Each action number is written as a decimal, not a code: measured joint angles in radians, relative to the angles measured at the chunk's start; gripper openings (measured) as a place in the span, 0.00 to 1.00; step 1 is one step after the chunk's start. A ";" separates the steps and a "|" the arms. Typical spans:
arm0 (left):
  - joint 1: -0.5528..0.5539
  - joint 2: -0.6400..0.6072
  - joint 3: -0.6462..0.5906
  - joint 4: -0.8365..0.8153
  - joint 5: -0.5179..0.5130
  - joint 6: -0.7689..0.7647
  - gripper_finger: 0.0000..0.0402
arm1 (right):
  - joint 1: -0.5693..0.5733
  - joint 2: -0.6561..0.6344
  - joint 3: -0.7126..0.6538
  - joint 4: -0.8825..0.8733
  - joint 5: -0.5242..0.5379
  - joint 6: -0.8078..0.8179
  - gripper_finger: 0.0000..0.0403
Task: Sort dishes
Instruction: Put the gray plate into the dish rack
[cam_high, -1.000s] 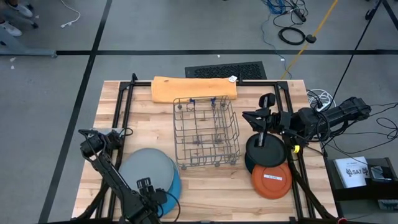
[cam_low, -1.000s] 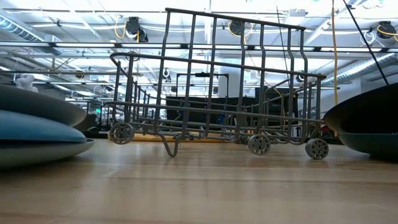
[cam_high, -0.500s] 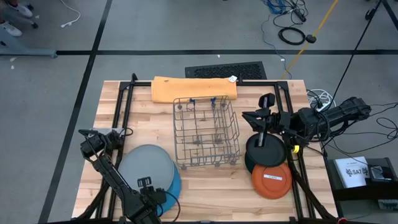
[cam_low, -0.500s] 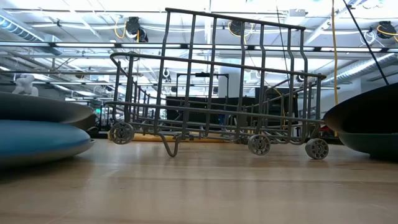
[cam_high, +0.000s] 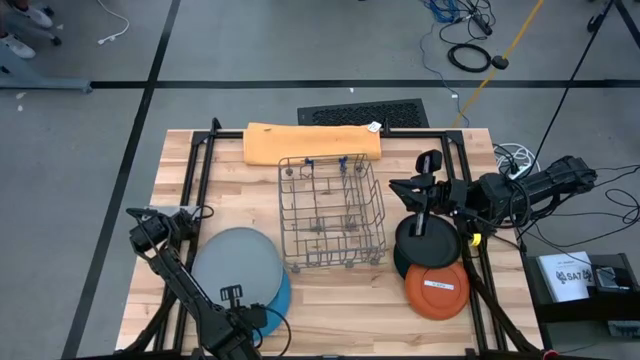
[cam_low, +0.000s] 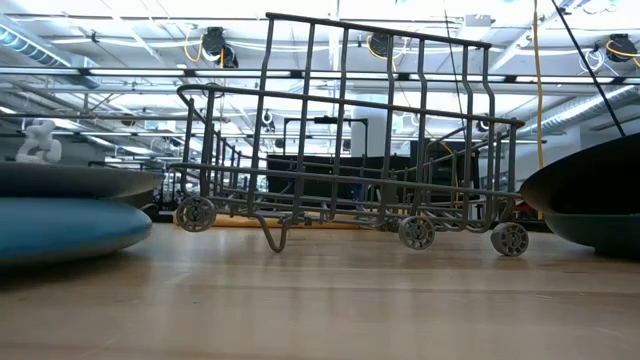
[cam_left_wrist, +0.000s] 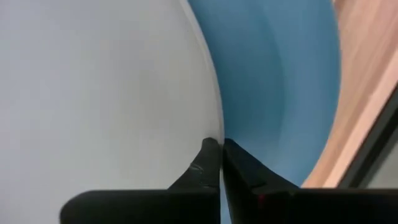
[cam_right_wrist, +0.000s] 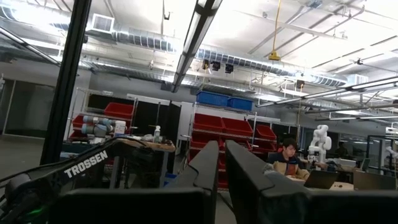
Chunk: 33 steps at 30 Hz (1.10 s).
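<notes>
Progress: sorting looks barely begun; the wire dish rack (cam_high: 333, 212) at table centre holds no plate, and all five plates lie on the wooden table (cam_high: 330, 290) in two stacks.

Plates, count five:
- Large grey plate (cam_high: 236, 268), one, near left of the table, lying on top of the blue plate.
- Large blue plate (cam_high: 284, 297), one, beneath the grey one, only its right near edge showing from above.
- Smaller black plate (cam_high: 424, 243), one, right of the rack.
- Dark green plate, one, beneath the black one.
- Smaller orange plate (cam_high: 437, 290), one, with a white sticker, its far edge beneath the near edge of the black plate.

Other items:
- Wire dish rack, one, empty, standing on small wheels.
- Orange cloth (cam_high: 312, 142), one, folded along the far edge of the table.

Arms, count two:
- Left gripper (cam_left_wrist: 219, 163): at the near rim of the grey plate, fingers pinched together right at that rim where it meets the blue; whether the rim is actually caught between them cannot be told.
- Right gripper (cam_right_wrist: 220, 168): waiting above the far side of the black plate, fingers nearly together, holding nothing.

Left to do, by judgement: every plate is yet to be lifted and placed
</notes>
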 joint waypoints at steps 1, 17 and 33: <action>0.000 0.000 0.012 -0.025 0.005 0.000 0.00 | 0.000 0.000 0.000 0.000 0.000 0.000 0.06; 0.021 -0.051 0.320 -0.373 -0.152 -0.003 0.00 | 0.000 0.000 0.000 -0.002 0.000 0.000 0.06; 0.022 -0.290 0.322 -0.373 -0.201 -0.065 0.00 | 0.000 0.000 0.000 -0.016 0.000 0.008 0.06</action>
